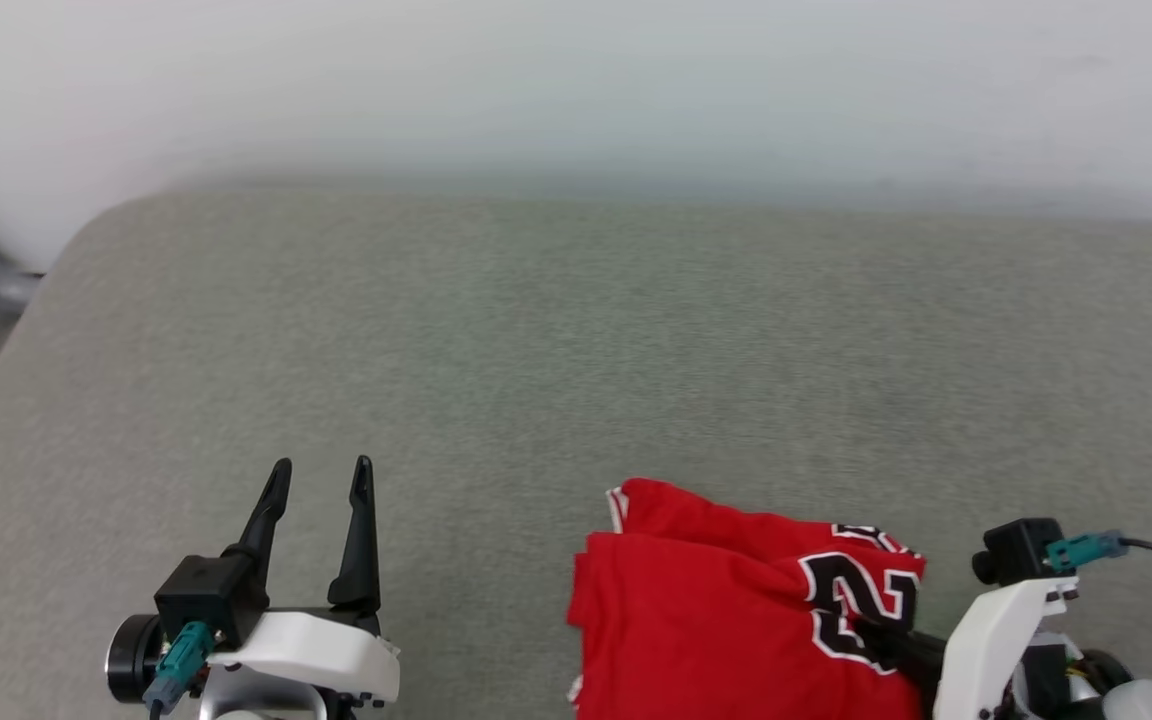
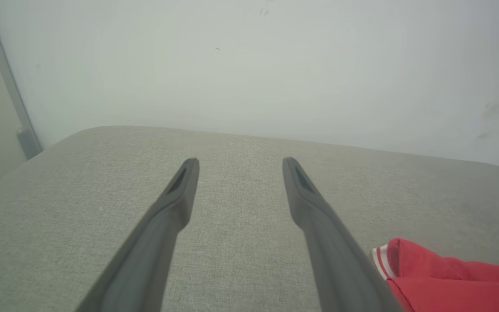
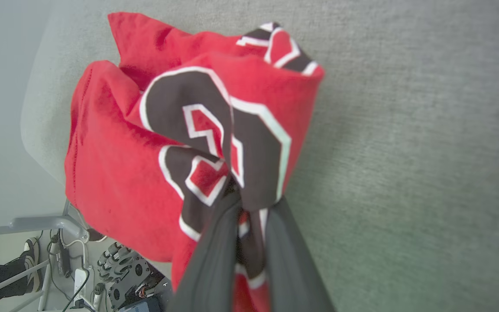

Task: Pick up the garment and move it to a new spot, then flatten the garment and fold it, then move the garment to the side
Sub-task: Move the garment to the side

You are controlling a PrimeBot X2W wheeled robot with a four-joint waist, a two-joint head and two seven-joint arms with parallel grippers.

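The garment [image 1: 726, 610] lies bunched in loose folds at the near edge of the grey cloth-covered table [image 1: 536, 340], toward its right-hand side, with part of it draped over that edge; it is red, with a strip of red-and-white striped trim [image 2: 381, 260] at its far left corner and a black, white-outlined numeral [image 3: 197, 112] creased across the top; the right gripper [image 3: 249, 203] reaches into the garment from the near right, its jaws closed to a narrow gap on a pinch of cloth at the numeral, which is gathered up between the two dark fingers [image 3: 215, 251]; the left gripper [image 1: 321, 475] hovers over bare table near the near edge, left of the garment and apart from it, its jaws spread wide with nothing between them.
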